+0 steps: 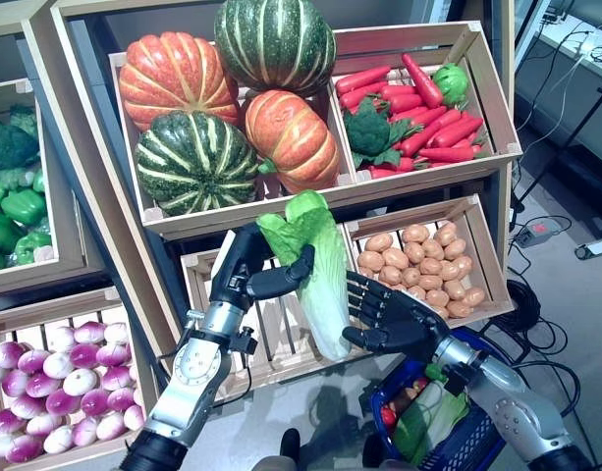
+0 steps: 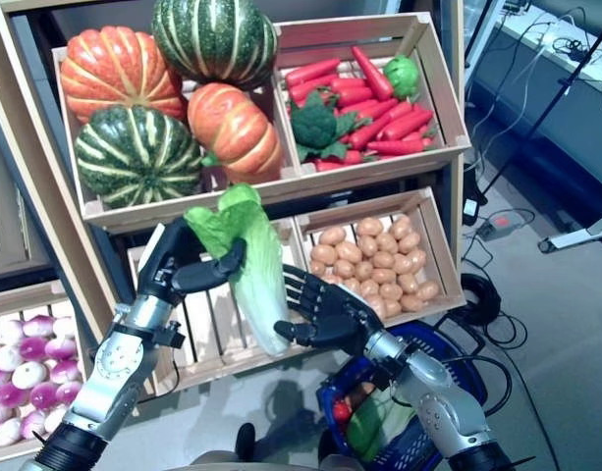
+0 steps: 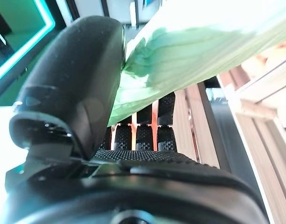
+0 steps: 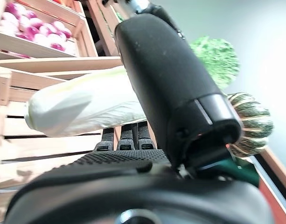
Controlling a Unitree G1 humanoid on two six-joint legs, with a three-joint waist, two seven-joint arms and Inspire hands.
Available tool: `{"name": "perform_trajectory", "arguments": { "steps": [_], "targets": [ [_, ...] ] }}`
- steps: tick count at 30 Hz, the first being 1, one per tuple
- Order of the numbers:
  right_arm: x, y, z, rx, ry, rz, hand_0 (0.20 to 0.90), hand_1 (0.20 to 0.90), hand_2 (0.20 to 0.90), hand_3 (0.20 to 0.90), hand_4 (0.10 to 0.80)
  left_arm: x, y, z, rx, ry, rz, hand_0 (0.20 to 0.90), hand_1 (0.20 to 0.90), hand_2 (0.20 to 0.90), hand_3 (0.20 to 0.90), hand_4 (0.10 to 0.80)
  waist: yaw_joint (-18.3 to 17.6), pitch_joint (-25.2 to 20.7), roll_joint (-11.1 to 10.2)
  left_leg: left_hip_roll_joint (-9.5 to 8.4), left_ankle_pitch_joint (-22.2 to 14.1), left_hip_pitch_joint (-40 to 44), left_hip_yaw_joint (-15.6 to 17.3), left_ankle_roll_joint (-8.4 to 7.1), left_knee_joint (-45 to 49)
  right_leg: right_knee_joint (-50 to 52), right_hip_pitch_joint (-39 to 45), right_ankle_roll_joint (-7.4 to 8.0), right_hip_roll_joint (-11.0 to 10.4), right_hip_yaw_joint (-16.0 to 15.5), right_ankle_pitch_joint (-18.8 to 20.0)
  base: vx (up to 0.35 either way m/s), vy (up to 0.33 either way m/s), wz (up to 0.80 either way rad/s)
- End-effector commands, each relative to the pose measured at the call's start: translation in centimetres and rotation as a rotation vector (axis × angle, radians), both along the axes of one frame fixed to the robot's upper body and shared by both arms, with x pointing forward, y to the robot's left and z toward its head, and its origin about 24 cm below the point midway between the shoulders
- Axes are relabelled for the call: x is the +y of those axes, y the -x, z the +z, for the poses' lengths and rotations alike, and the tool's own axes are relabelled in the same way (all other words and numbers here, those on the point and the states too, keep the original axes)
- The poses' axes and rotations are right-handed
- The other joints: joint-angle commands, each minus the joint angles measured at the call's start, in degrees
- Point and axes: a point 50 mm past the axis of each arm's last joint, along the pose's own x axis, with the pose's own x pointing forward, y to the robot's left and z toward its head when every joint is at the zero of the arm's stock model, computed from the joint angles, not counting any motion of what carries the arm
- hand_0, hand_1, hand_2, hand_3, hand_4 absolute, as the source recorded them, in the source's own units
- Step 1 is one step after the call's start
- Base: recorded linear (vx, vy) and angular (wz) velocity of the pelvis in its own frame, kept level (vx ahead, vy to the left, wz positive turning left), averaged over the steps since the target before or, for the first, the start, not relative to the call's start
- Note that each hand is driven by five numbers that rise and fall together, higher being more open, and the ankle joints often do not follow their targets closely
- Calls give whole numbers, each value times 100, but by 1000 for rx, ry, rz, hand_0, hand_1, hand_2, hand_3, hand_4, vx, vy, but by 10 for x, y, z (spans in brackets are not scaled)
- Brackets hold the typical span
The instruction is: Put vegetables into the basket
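Note:
A long napa cabbage [image 1: 320, 275] with green leaves above and a white base below hangs upright in front of the stand's slatted lower crate [image 1: 271, 339]. My left hand [image 1: 244, 265] is shut on its leafy upper part, thumb across the front; the left wrist view shows the leaf [image 3: 203, 51] pinched against the thumb [image 3: 73, 93]. My right hand [image 1: 399, 319] is open, fingers spread, against the cabbage's white lower part [image 4: 87, 109]. The blue basket [image 1: 472, 442] stands on the floor below my right arm and holds green, red and orange vegetables.
The wooden stand [image 1: 84, 196] with its filled crates rises right behind both hands. Black cables [image 1: 526, 304] and a power strip [image 1: 536, 233] lie on the floor to the right, beyond the basket.

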Motion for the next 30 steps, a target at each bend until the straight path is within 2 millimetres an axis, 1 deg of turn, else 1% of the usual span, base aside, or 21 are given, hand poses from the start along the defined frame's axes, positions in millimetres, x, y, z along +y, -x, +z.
{"name": "perform_trajectory", "arguments": {
  "steps": [1, 6, 7, 11, 14, 17, 18, 19, 20, 24, 30],
  "targets": [
    [28, -6, 18, -68, -85, 105, 900, 900, 900, 900, 800, -31, 5, 55, -320, 53, -196, 300, 300, 300, 300, 400, 44, -591, -215, 32, -449, 127, 37, -167, 9, 6, 227, 189, -357, 51, 31, 0, 0, 0],
    [27, -8, 9, -15, -33, 34, 900, 900, 900, 900, 800, -37, 6, 58, -340, 38, -218, 300, 300, 300, 300, 400, 24, -608, -200, 46, -464, 142, 37, -161, 9, 6, 228, 209, -366, 74, 31, 0, 0, 0],
    [27, -9, 7, -3, -26, -3, 900, 900, 900, 900, 800, -39, 6, 57, -340, 34, -216, 300, 300, 300, 300, 400, 13, -609, -195, 53, -466, 149, 35, -158, 9, 6, 227, 211, -365, 89, 32, 0, 0, 0],
    [27, -11, 4, 12, -4, -79, 900, 900, 900, 900, 800, -39, 7, 57, -335, 34, -213, 300, 300, 300, 300, 400, -1, -624, -189, 62, -472, 158, 38, -152, 9, 6, 225, 218, -364, 115, 30, 0, 0, 0],
    [31, -9, 4, 32, -6, -84, 900, 900, 900, 900, 800, -39, 9, 57, -336, 42, -215, 300, 300, 300, 300, 400, -7, -628, -184, 69, -476, 152, 48, -147, 9, 6, 213, 224, -361, 132, 29, 2, -1, -1],
    [36, -6, 2, 57, -18, -39, 900, 900, 900, 900, 800, -39, 10, 58, -327, 76, -226, 300, 300, 300, 300, 400, -2, -618, -182, 76, -467, 145, 46, -144, 9, 6, 207, 219, -359, 139, 32, 0, 0, 0],
    [39, -5, 2, 60, -22, -2, 778, 778, 778, 778, 718, -40, 10, 59, -327, 86, -232, 300, 300, 300, 300, 400, 9, -607, -187, 80, -463, 149, 36, -147, 9, 6, 210, 217, -361, 137, 37, 0, 0, 0],
    [40, -5, 1, 62, -21, 9, 493, 493, 493, 493, 529, -40, 10, 59, -328, 86, -234, 300, 300, 300, 300, 400, 14, -607, -188, 80, -462, 146, 33, -149, 9, 6, 210, 217, -362, 136, 37, 0, 0, 0],
    [40, -4, 1, 65, -23, 19, 300, 300, 300, 300, 400, -40, 10, 59, -329, 87, -236, 300, 300, 300, 300, 400, 18, -609, -190, 79, -460, 142, 30, -149, 9, 6, 208, 217, -362, 137, 37, 0, 0, 0],
    [41, -2, -2, 83, -8, 65, 300, 300, 300, 300, 400, -41, 11, 59, -330, 88, -240, 300, 300, 300, 300, 400, 55, -624, -208, 69, -461, 142, -4, -149, 9, 6, 227, 209, -365, 119, 29, 0, 0, 0],
    [36, 0, -8, 109, 6, 30, 300, 300, 300, 300, 400, -36, 11, 56, -323, 76, -199, 300, 300, 300, 300, 400, 62, -662, -222, 70, -463, 145, -23, -150, 9, 6, 231, 210, -365, 117, 24, 0, 0, 0]
  ]
}}
